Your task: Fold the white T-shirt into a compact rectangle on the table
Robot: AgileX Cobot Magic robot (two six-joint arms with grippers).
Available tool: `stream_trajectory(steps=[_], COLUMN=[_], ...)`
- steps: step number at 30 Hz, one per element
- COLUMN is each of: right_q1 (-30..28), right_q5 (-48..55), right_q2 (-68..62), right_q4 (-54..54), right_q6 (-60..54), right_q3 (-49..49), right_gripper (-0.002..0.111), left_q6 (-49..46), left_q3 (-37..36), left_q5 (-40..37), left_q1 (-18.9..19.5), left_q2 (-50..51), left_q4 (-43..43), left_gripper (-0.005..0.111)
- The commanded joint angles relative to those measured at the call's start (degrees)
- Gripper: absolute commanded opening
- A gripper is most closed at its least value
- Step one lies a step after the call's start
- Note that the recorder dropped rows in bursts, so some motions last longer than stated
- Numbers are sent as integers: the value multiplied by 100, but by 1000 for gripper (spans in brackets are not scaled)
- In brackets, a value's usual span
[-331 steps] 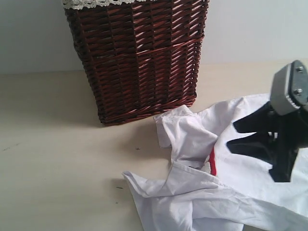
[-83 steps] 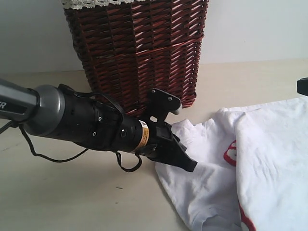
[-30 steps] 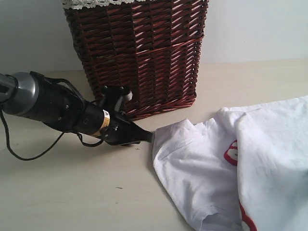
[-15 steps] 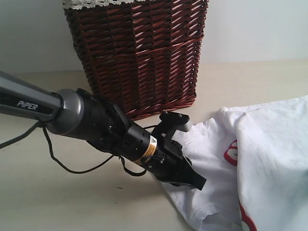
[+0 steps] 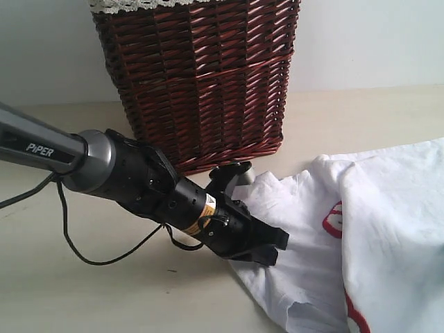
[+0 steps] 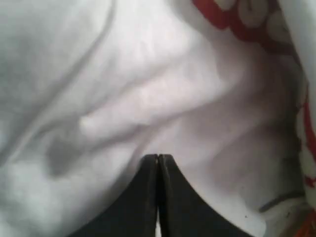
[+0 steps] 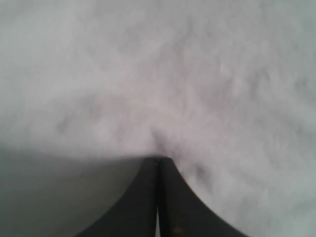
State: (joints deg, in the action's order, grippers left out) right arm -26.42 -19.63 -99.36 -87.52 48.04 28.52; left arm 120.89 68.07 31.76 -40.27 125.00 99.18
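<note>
The white T-shirt lies on the table at the right, its right part folded over the rest, with the red outlined patch showing at the fold. My left gripper reaches in from the left and lies low over the shirt's left edge. In the left wrist view the left gripper is shut, and cloth ridges away from its tips. The right gripper is shut at an edge of the cloth, which puckers at its tips. It is out of the exterior view.
A tall dark red-brown wicker basket stands at the back, just behind the left arm. A black cable loops under the arm. Bare tabletop stretches along the left and front.
One second ago the left gripper was further left, with the sleeve stretched out to its tip. It then swung right over the shirt and has now eased slightly up and back.
</note>
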Motion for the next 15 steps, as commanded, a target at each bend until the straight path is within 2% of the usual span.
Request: stream_trajectory(steps=[1,4,10,15], right_q1=[-22,-22,-22,-22], right_q5=[230,230,230,230], right_q2=[-51,-51,-51,-51], right_q4=[-86,-86,-110,-110], right_q6=[-41,-41,-41,-41], right_q3=[-14,-14,-14,-14], right_gripper=[0,0,0,0], left_q6=[92,84,-105,-442], left_q3=[-315,-450,-609,-609], left_q5=[-193,-131,-769,-804], left_q1=[498,805,1338,1904], left_q2=[19,-82,-340,-340], left_q4=[76,76,76,76], left_gripper=[0,0,0,0])
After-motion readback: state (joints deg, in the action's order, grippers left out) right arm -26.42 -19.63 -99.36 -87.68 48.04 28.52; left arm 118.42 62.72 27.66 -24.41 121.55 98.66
